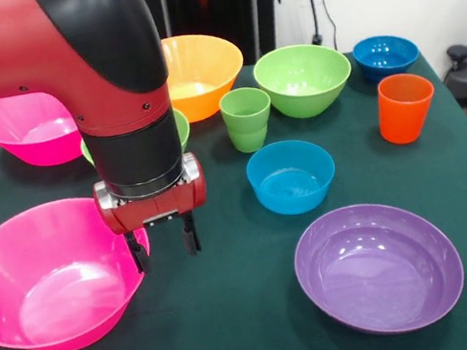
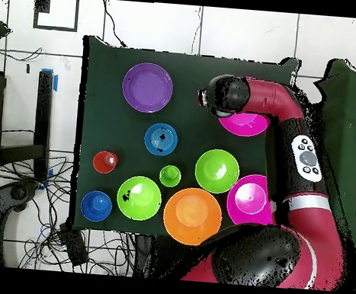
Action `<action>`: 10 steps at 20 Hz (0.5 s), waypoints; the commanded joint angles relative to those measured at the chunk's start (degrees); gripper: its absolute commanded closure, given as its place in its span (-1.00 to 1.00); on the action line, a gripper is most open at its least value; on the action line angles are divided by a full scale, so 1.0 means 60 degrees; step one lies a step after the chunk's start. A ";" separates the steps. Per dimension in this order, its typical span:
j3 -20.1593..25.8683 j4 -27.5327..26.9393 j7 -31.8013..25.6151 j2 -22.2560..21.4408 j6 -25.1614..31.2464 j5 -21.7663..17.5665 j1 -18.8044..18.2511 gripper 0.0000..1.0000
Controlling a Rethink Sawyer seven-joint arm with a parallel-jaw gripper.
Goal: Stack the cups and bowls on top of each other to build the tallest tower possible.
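Table: a dark green cloth [image 1: 236, 314] covers it; every bowl and cup stands alone on it, nothing is stacked.
Arm: the red and black arm [image 1: 107, 79] comes down over the near pink bowl's rim.
Gripper: the gripper [image 1: 164, 242] has its two black fingers apart with nothing between them; one finger [image 1: 137, 253] is at the rim of the near pink bowl [image 1: 49, 288].
Large bowls: the purple bowl [image 1: 376, 264] sits near the front; the second pink bowl [image 1: 27, 130] and the orange bowl [image 1: 201, 71] are at the far side.
Medium bowls: one green bowl [image 1: 303, 78] is beside the orange bowl; the other green bowl [image 1: 180, 126] is mostly hidden behind the arm.
Small bowls: one blue bowl [image 1: 290, 176] is in the middle, another blue bowl [image 1: 385, 55] in the far corner.
Cups: the green cup [image 1: 247, 119] and the orange cup [image 1: 405, 107] stand upright, well apart.
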 commanded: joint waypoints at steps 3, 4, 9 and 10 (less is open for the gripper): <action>0.0381 -0.0079 -0.1525 0.0401 -0.0462 -0.0317 0.0242 -1.00; 0.0368 0.0030 -0.1494 0.0352 -0.0526 -0.0330 0.0214 -1.00; 0.0255 0.0811 -0.1313 -0.0259 -0.0680 -0.0331 0.0025 -1.00; 0.0209 0.0982 -0.1240 -0.0463 -0.0672 -0.0341 0.0044 -1.00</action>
